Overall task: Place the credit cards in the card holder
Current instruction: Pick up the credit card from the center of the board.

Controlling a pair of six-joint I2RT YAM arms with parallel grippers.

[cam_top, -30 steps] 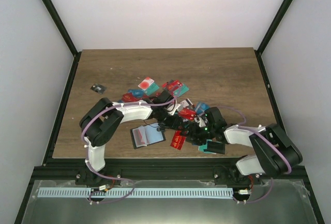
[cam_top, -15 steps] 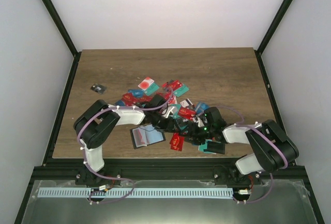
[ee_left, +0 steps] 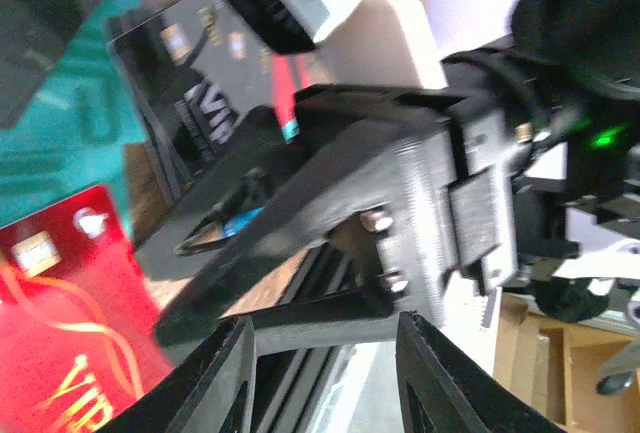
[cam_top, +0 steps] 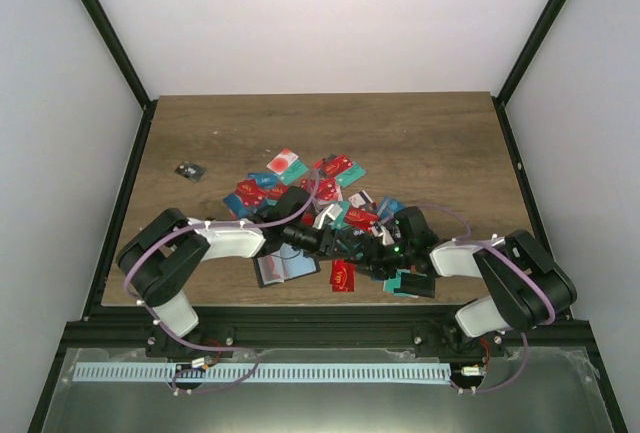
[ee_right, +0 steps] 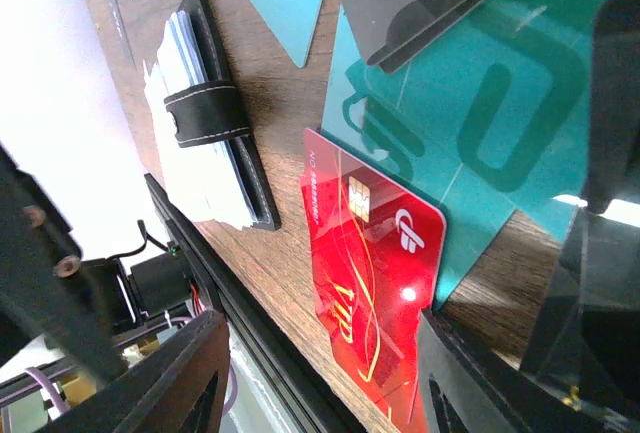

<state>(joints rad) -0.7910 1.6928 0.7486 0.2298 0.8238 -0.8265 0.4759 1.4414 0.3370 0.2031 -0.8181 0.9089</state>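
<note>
**Entry: holder and card positions**

- The small black bifold card holder (cam_top: pixel 285 265) with a stitched clasp tab lies flat near the front edge of the brown wooden table (cam_top: pixel 430 143). Its long axis runs roughly left-right, and pale cards sit stacked under the tab.
- The left gripper (cam_top: pixel 340 243) sits just right of the card holder and slightly beyond it. Its fingers are apart with nothing between them.
- The right gripper (ee_right: pixel 325 353) is farther right, its fingers also spread and empty.
- A glossy red card (ee_right: pixel 365 283) with a gold chip lies just ahead of the right gripper, and the card holder is past it.
- I judge the left arm nearer the card holder and the right arm nearer that red card.

**Count**
- Card holders: one.
- Thin plastic credit cards (cam_top: pixel 340 168): at least a dozen show from overhead. Any under the arms are hidden.
- One small dark piece (cam_top: pixel 188 170) lies alone, well apart to the left.
</note>
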